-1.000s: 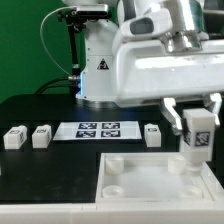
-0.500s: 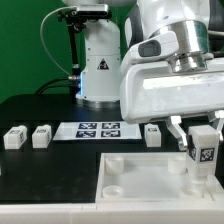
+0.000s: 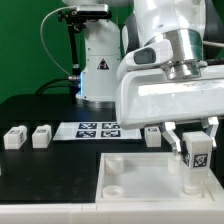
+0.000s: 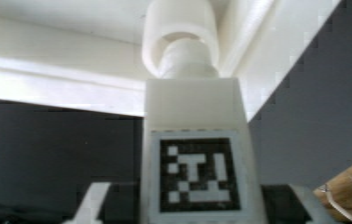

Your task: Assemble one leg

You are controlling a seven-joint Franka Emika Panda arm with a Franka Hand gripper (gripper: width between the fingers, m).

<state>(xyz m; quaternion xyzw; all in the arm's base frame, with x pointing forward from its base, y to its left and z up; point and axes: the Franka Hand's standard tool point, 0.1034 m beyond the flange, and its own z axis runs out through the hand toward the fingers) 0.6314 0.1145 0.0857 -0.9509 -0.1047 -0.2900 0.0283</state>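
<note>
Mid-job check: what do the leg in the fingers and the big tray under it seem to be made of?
The leg: probably white plastic, matte; smooth, evenly coloured moulded faces. Its tag looks like a printed black-and-white sticker, though that is unclear. The tray: likely the same white plastic, faint sheen, with rounded moulded sockets.

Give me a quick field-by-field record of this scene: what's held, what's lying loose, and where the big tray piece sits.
held leg: upright, tag facing the exterior camera, over the tray's side at the exterior view's right
jaws: shut on the held leg
tray-like piece: white, nearest the exterior camera
loose legs: far-left leg, second leg, third leg
marker board: flat, between second leg and third leg
seating in socket: cannot tell
</note>
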